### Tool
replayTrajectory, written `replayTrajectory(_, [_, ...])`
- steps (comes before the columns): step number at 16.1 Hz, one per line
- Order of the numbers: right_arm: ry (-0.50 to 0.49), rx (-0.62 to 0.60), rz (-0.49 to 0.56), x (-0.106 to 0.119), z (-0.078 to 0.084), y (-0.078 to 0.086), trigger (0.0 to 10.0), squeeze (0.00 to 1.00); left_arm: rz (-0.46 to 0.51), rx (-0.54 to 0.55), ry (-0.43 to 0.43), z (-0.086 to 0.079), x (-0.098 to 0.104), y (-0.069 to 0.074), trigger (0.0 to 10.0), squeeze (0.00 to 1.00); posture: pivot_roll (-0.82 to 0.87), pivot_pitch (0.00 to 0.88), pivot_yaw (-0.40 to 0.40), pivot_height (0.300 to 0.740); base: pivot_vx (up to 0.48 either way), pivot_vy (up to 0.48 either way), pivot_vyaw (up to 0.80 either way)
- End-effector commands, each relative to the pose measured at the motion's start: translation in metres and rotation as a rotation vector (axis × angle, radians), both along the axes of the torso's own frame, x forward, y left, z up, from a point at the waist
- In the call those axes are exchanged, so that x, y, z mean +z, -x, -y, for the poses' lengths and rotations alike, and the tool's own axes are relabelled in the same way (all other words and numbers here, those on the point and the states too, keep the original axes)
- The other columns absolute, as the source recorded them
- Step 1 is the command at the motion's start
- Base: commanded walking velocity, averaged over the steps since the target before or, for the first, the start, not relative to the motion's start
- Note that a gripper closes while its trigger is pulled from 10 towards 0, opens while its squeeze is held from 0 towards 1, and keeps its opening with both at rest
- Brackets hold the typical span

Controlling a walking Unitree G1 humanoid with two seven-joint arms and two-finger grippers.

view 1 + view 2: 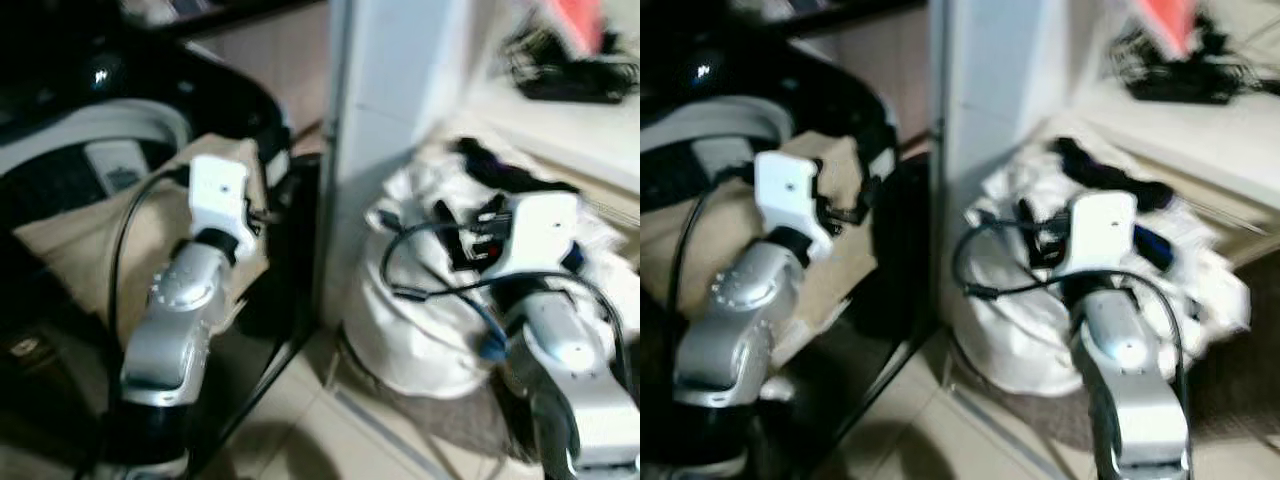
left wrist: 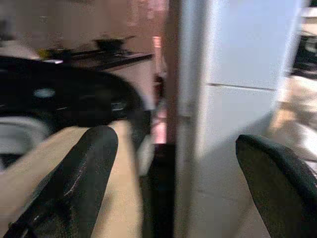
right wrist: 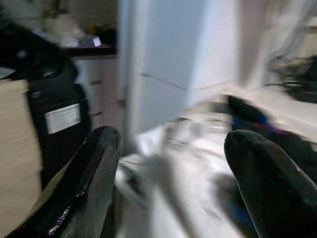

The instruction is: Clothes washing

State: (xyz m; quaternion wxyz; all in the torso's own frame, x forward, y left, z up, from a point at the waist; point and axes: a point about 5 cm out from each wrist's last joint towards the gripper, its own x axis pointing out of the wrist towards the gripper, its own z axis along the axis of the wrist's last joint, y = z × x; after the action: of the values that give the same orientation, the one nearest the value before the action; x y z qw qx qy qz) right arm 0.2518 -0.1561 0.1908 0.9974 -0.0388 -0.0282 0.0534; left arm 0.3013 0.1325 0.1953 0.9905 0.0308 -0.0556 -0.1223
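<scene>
Views blurred. Left end effector (image 2: 171, 183) fingers spread, empty, held above the beige cardboard (image 1: 85, 245) beside the black washing machine (image 1: 120, 90). Right end effector (image 3: 168, 183) fingers spread, empty, above the white laundry bag (image 1: 420, 330) on the floor, dark clothes (image 1: 500, 170) on top, against the white pillar (image 1: 395, 110).

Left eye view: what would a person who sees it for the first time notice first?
The white laundry bag, stuffed with clothes and dark garments on top, sits on the floor at the right, beside the white pillar. The right gripper is open above it. At the left, beige cardboard lies by the dark washing machine.
</scene>
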Motion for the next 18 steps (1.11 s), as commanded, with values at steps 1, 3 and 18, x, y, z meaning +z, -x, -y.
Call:
replayTrajectory(1, [0.011,-0.002,0.014,0.002,0.0,-0.002,10.0,0.0,0.004,0.004,-0.003,-0.001,0.002,0.0,10.0,0.0,-0.1,0.016,-0.023,0.74,0.266,0.0,0.8])
replayTrajectory(3, [-0.011,-0.008,0.029,0.004,0.0,-0.004,10.0,0.0,0.008,-0.001,-0.011,-0.001,0.003,-0.001,10.0,0.0,-0.1,0.02,-0.018,0.74,0.27,0.0,0.63])
replayTrajectory(18, [-0.1,-0.1,0.025,0.006,0.015,0.001,10.0,0.0,0.009,-0.048,0.0,0.008,0.003,-0.004,10.0,0.0,-0.13,0.006,0.002,0.74,0.271,0.0,-0.3])
